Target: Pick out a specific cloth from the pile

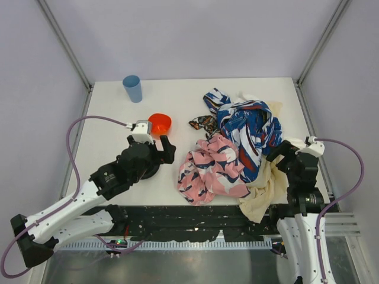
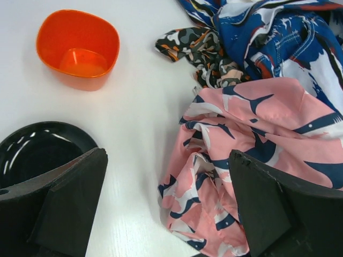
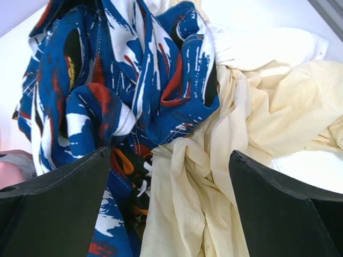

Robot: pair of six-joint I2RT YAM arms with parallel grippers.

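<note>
The pile (image 1: 237, 148) lies right of the table's middle. It holds a pink-white-navy garment (image 1: 210, 168) (image 2: 257, 123), a blue-white-red one (image 1: 249, 127) (image 3: 107, 69), a cream cloth (image 1: 263, 195) (image 3: 257, 107) and a small dark floral piece (image 1: 201, 123) (image 2: 198, 48). The cloth named in the task is hidden. My left gripper (image 1: 170, 149) (image 2: 167, 160) hangs open at the pink garment's left edge, one finger over the fabric, nothing held. My right gripper (image 1: 277, 152) (image 3: 169, 155) stands open at the pile's right side, over the seam of blue and cream cloth.
An orange bowl (image 1: 159, 124) (image 2: 77, 48) sits left of the pile. A blue cup (image 1: 132, 89) stands at the back left. A black dish (image 2: 32, 152) lies under my left gripper. Frame posts and walls close in the table's sides.
</note>
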